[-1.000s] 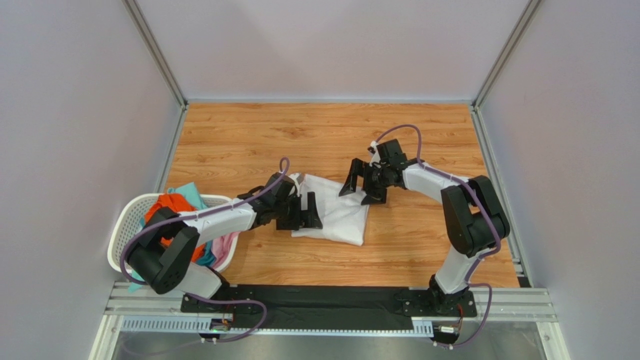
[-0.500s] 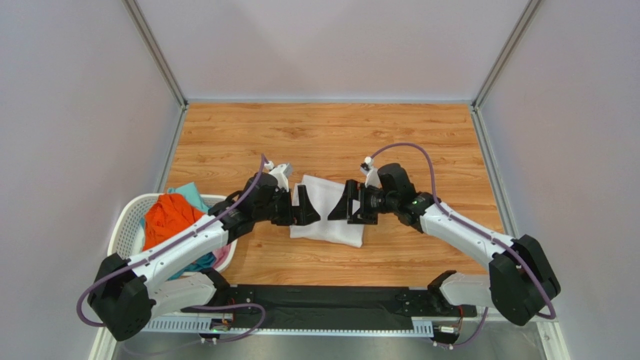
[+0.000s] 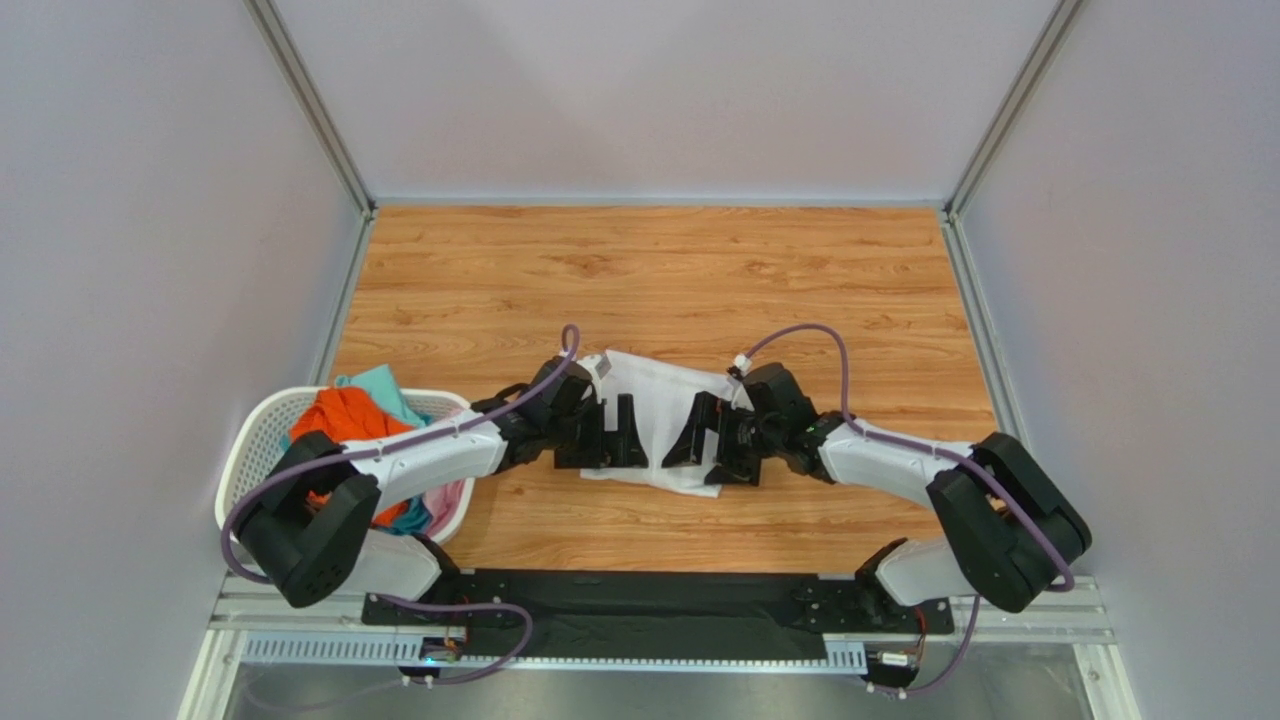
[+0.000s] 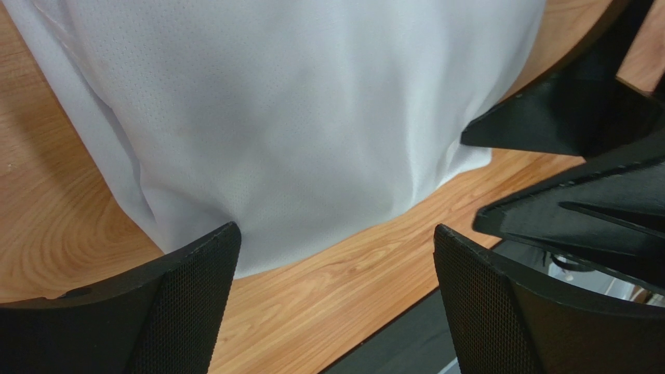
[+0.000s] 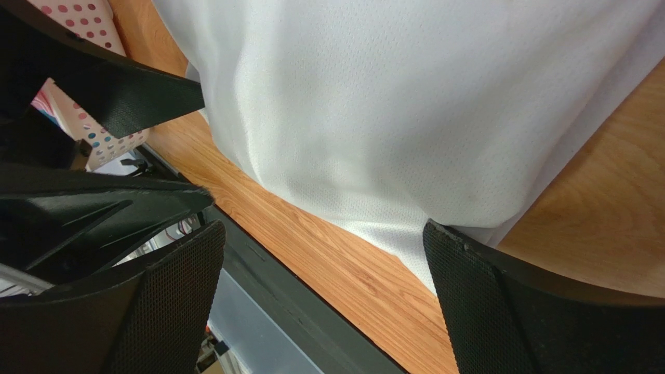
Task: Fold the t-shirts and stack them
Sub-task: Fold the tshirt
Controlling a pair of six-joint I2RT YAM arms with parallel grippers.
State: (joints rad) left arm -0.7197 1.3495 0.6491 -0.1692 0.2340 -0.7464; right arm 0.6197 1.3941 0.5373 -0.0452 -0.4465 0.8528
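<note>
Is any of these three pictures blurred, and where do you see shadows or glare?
Top external: sharp and evenly lit, no glare on the white t-shirt. Left wrist: the cloth weave is in focus; a soft shadow darkens the wooden table beside it. Right wrist: also sharp, the black fingers show their mesh texture.

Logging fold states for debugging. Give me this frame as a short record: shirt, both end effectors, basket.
white shirt: lying on the table, near the centre, looks partly folded
left end effector: open, on the shirt's left, fingers at its near edge, nothing clamped
right end effector: open, on the shirt's right, facing the left one, nothing clamped
basket: at the table's left edge
basket contents: orange shirt, teal shirt, pink shirt
stack: none visible yet
</note>
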